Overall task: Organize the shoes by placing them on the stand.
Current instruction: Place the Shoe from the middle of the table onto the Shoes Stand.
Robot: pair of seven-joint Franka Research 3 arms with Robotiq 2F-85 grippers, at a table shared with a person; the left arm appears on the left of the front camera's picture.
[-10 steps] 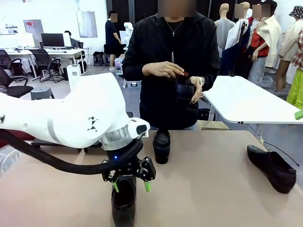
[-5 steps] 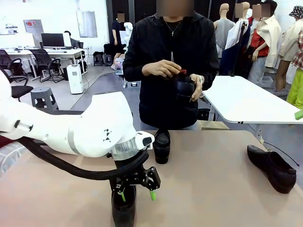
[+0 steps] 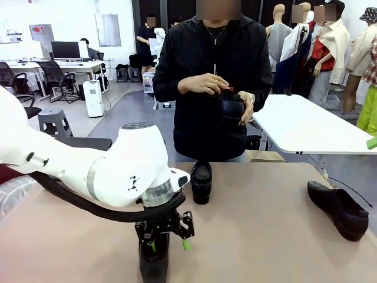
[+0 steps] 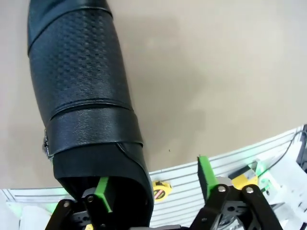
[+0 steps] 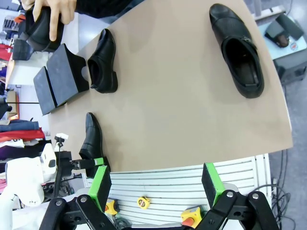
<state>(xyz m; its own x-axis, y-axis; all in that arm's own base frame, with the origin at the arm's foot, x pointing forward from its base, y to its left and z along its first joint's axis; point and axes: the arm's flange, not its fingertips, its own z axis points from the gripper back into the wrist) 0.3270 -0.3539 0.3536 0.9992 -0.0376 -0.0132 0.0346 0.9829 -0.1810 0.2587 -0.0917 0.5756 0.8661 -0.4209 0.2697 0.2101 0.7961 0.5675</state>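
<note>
Sunk lower onto the near shoe (image 3: 154,266) at the front edge of the tabletop (image 3: 265,247), left pincer (image 3: 169,244) spread, one pad (image 4: 103,191) inside the collar. Right pincer (image 5: 156,183) agape. Bare tabletop between loafer (image 3: 201,181) and right shoe (image 3: 339,209).

left arm (image 3: 118,171): glossy white rounded shell, silver wrist ring, small black marking, thick black cable (image 3: 76,197) slung under. left hand (image 3: 169,244), right hand (image 5: 155,183): black linkage, silver screws, green pads (image 5: 211,178). person (image 3: 212,76): black zip jacket, thin necklace.
</note>
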